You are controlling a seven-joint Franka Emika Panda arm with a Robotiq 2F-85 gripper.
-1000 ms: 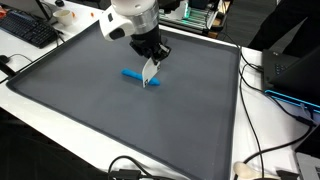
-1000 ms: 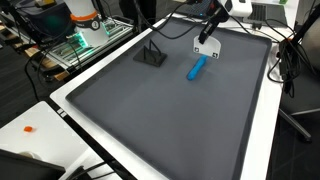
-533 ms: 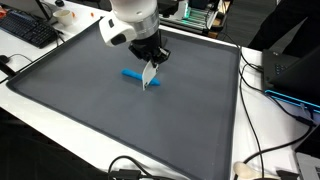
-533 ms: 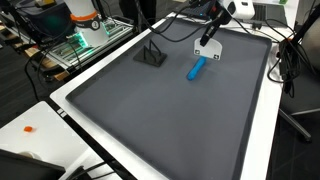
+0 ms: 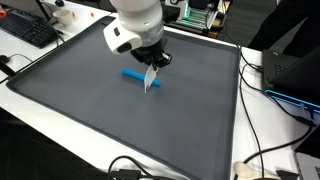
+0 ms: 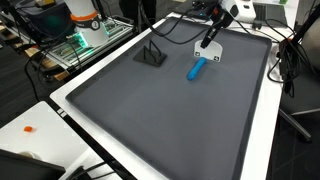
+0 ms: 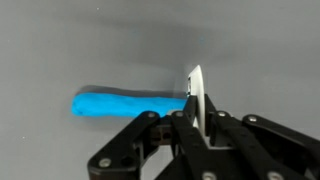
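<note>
My gripper (image 5: 155,63) is shut on a thin white flat piece (image 5: 150,78), held on edge over the dark grey mat (image 5: 90,100). The piece's lower end is at the right end of a blue cylinder-like object (image 5: 131,73) that lies on the mat. In the wrist view the white piece (image 7: 195,92) stands between my jaws (image 7: 195,125), with the blue object (image 7: 125,103) stretching to the left of it. Both also show in an exterior view: the white piece (image 6: 209,48) and the blue object (image 6: 197,68) below my gripper (image 6: 212,35).
A small black stand-like object (image 6: 152,56) sits on the mat (image 6: 150,110) near its far edge. A keyboard (image 5: 28,30) lies beyond the mat's corner. Cables (image 5: 262,90) run along the white table beside the mat. An orange bit (image 6: 29,128) lies on the table.
The wrist has shifted and turned slightly over the blue object. The white piece stays in the jaws; the blue object has not moved.
</note>
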